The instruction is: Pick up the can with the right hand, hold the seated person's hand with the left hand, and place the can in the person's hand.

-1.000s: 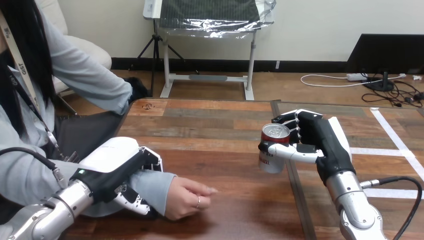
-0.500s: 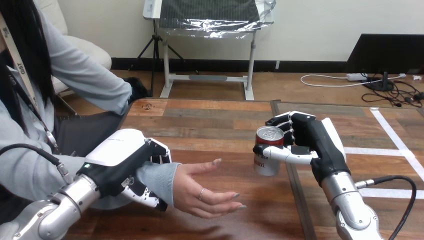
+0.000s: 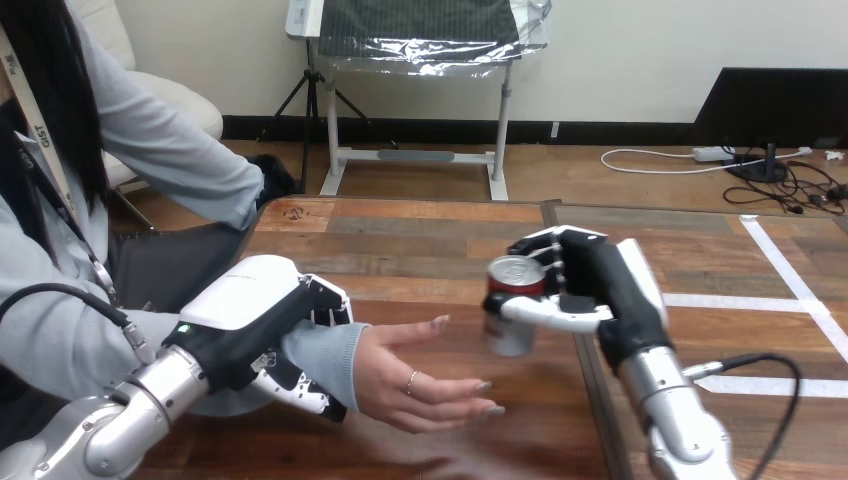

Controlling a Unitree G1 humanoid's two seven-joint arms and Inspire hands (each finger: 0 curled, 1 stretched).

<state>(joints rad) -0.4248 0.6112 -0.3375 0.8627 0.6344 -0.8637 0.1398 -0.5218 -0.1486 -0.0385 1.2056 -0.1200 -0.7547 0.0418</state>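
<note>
Your right robot hand (image 3: pixel 590 290) grips can (image 3: pixel 510 322) upright, just beside person's hand (image 3: pixel 415 378), palm sideways; your left robot hand (image 3: pixel 262 322) clasps person's wrist (image 3: pixel 322 362).

My left arm (image 3: pixel 120 432): from lower left, angled up-right. My left hand (image 3: pixel 250 318): left of centre, fingers clasped round the person's wrist (image 3: pixel 325 358). My right arm (image 3: pixel 672 425): from bottom right, angled up-left. My right hand (image 3: pixel 592 290): right of centre, wrapped round the can (image 3: pixel 511 310).
</note>
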